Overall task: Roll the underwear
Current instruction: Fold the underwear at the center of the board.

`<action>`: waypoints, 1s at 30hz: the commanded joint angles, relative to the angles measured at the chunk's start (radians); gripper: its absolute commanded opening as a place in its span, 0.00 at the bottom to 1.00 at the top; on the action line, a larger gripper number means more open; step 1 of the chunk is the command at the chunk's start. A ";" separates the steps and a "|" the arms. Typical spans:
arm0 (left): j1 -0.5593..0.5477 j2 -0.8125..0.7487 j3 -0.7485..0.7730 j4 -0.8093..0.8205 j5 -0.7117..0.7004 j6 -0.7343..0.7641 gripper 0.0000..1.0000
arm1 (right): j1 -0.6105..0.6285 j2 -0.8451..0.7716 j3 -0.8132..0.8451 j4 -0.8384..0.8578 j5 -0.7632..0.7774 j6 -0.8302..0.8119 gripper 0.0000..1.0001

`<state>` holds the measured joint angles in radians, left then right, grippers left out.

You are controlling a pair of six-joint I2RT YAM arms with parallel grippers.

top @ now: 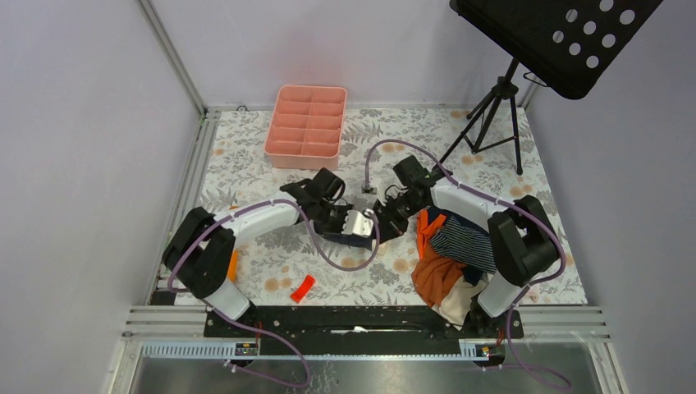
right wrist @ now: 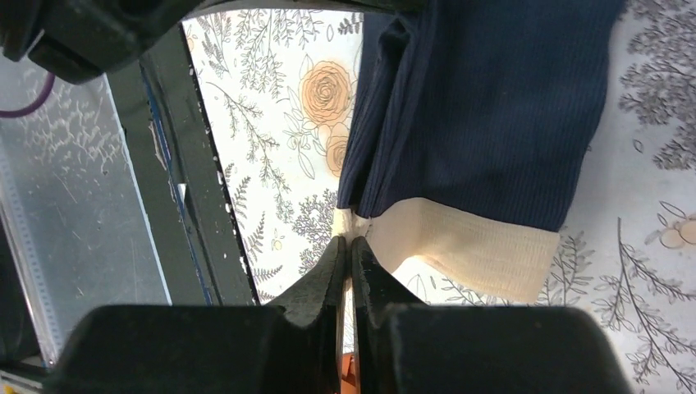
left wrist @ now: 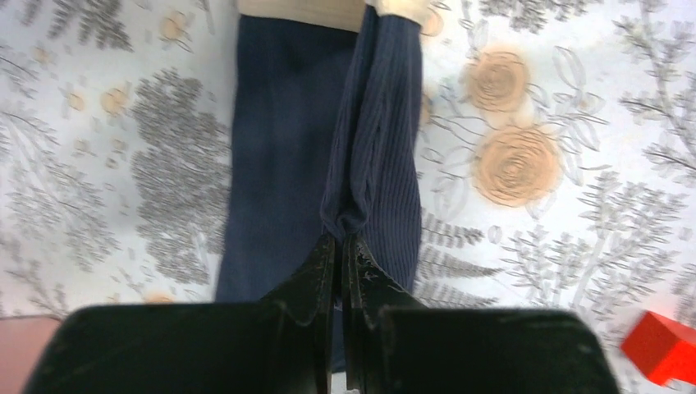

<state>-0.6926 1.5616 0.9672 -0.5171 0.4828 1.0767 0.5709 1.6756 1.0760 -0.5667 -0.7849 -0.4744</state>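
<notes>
my left fingers [left wrist: 335, 246] are pressed together on a raised fold of the navy underwear [left wrist: 279, 148], at the end away from the tan waistband [left wrist: 312, 8]. from them the cloth runs straight ahead over the flowered surface [left wrist: 98, 164], long axis pointing at the other arm. my right fingers [right wrist: 338, 250] are squeezed onto the waistband edge, so the piece spans between both arms, neither nearer. i'd judge the roll has to go along that axis, one end toward the other; not started, no coil anywhere. from above both wrists cover the piece almost fully. can't tell if it's lifted or resting. far right, the striped underwear [top: 464, 242] lies on the orange garment [top: 431, 275] beside the right arm, partly hidden by it.
</notes>
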 commanded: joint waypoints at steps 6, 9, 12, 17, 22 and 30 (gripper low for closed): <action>0.002 0.155 0.211 0.037 -0.025 0.116 0.00 | -0.107 0.045 0.019 -0.009 -0.080 0.040 0.00; 0.003 0.213 0.259 0.038 -0.055 0.131 0.00 | -0.133 0.079 0.032 -0.009 -0.086 0.045 0.00; 0.004 0.249 0.291 0.036 -0.072 0.142 0.00 | -0.161 0.123 0.058 -0.010 -0.080 0.058 0.00; 0.005 0.279 0.321 0.007 -0.075 0.141 0.00 | -0.198 0.199 0.136 -0.029 -0.075 0.102 0.00; 0.007 0.288 0.318 -0.005 -0.080 0.124 0.00 | -0.214 0.257 0.195 -0.047 -0.067 0.118 0.00; 0.010 0.307 0.312 0.045 -0.106 0.076 0.00 | -0.227 0.358 0.270 -0.102 -0.042 0.136 0.00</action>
<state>-0.6861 1.8545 1.2507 -0.5098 0.3870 1.1690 0.3519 1.9865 1.2793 -0.6075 -0.8307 -0.3595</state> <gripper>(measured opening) 0.036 0.077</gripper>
